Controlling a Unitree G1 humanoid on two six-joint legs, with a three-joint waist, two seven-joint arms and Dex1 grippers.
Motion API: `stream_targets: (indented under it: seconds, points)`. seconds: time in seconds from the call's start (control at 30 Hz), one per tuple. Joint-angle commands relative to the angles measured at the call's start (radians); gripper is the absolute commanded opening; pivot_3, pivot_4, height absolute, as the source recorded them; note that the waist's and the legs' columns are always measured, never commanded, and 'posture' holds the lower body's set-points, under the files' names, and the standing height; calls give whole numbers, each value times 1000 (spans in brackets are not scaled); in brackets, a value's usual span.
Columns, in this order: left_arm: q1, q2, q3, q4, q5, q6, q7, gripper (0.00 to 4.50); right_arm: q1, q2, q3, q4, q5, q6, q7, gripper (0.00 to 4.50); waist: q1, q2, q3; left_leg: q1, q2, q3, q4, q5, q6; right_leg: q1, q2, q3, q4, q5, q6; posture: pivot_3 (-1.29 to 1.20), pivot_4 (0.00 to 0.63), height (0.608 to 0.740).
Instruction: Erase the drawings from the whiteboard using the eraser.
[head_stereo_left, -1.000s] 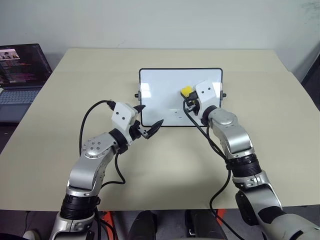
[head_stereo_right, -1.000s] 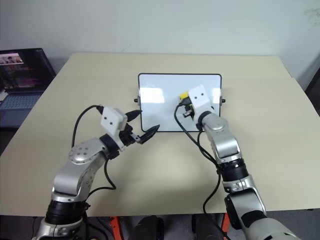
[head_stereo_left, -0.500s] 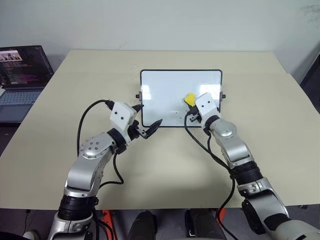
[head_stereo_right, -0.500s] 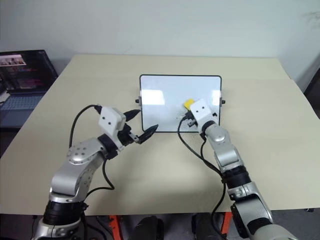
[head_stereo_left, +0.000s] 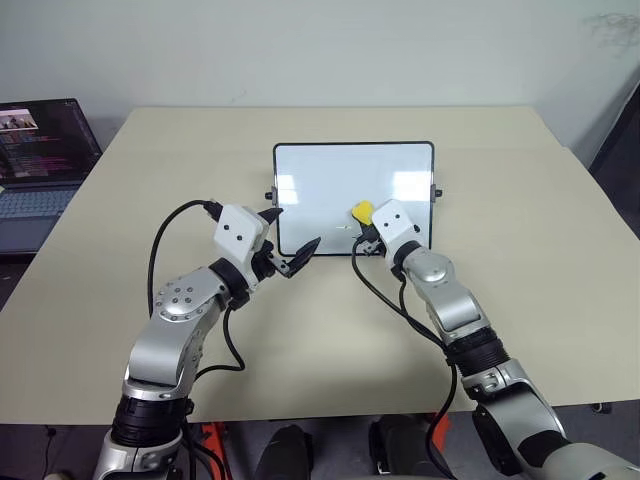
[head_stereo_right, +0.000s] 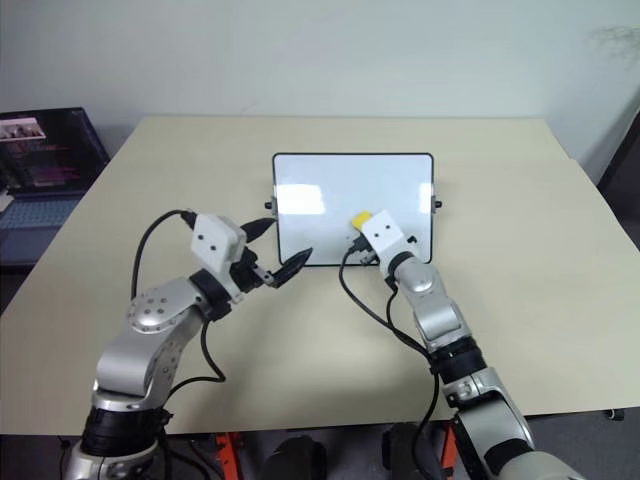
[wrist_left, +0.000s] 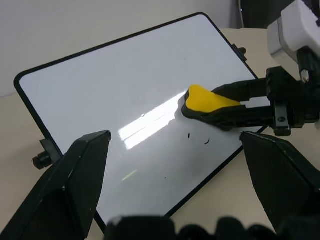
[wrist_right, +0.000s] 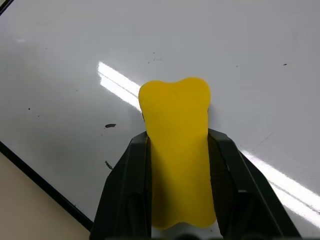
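Eraser on whiteboard
Right gripper (wrist_right: 177, 150) clamps the yellow eraser (wrist_right: 177, 150) against the whiteboard (head_stereo_left: 330, 170); faint marker specks (wrist_left: 197, 138) lie beside it. Left gripper (head_stereo_left: 290, 240) spread, empty, at the whiteboard's near corner.

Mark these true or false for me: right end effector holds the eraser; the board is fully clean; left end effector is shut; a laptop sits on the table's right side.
1. The right end effector grips the eraser: true.
2. The whiteboard is fully clean: false, small black marks remain near the eraser.
3. The left end effector is shut: false, its fingers are spread open.
4. A laptop sits at the table's right: false, it is at the left.
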Motion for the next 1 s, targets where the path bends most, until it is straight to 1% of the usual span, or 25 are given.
stream_targets:
  seconds: [0.03, 0.4, 0.57, 0.77, 1.0]
  points:
    - [8, 6, 17, -55, -6, 1, 13, 4500, -9, 27, 39, 50, -8, 20, 27, 1192, -4, 0, 0, 0, 0, 0, 0, 0, 0, 0, 0, 0, 0, 0, 0, 0, 150, 740]
    - [-1, 6, 21, -46, -4, 4, 26, 4500, -65, 94, 64, 134, -14, -10, 34, 1192, -6, 0, 0, 0, 1, 0, 0, 0, 0, 0, 1, 0, 1, 0, 0, 0, 150, 740]
    - [13, 1, 19, -57, -5, 5, 30, 4500, -74, 109, 68, 139, -8, -11, 39, 1192, -5, 0, 0, 0, 1, -1, 0, 0, 0, 0, 1, 0, 0, 0, 0, 0, 150, 740]
    - [20, 0, 15, -64, -9, 6, 26, 4500, -61, 128, 67, 92, 6, 22, 53, 1192, -3, 0, 0, -1, 1, -1, 0, 0, 0, -1, 1, -1, 0, 0, 0, 0, 150, 740]
    - [2, -8, -4, -42, -8, -5, 11, 4500, -65, 108, 23, -47, 25, 112, 59, 1192, 4, 1, 1, -4, 0, -2, 0, 0, 0, -2, 0, -1, -1, 0, 0, 0, 150, 740]
